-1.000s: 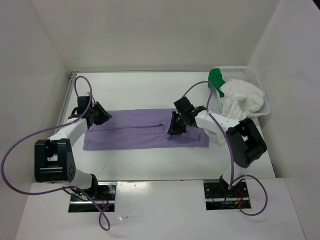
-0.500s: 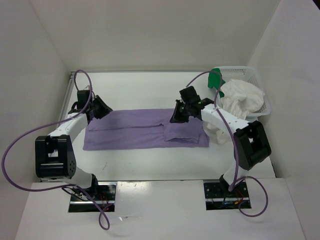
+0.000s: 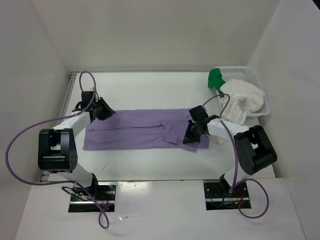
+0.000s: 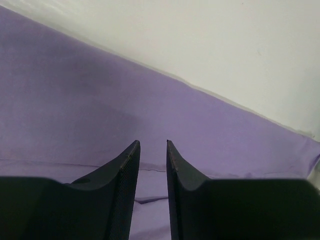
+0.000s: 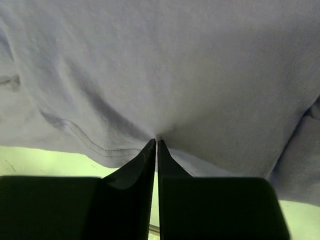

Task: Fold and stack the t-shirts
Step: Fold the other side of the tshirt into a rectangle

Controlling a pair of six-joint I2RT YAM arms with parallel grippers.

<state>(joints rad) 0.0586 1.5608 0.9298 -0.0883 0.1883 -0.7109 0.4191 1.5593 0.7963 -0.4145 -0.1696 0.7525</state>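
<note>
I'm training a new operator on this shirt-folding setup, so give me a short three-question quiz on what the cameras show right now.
1. True or false: the right gripper is shut on the purple t-shirt.
2. Which shirts are at the mesh basket? A) the white t-shirt and the green t-shirt; B) purple only; C) none.
3. Fill in: the left gripper holds its jaws ____ above the purple t-shirt.

Key: 1 true; 2 A; 3 open.

Robotics lab cell, white enclosure walls [image 3: 150,35], white table [image 3: 145,90], bolted left arm [image 3: 70,123], right arm [image 3: 254,150], purple cables [image 3: 6,160]
</note>
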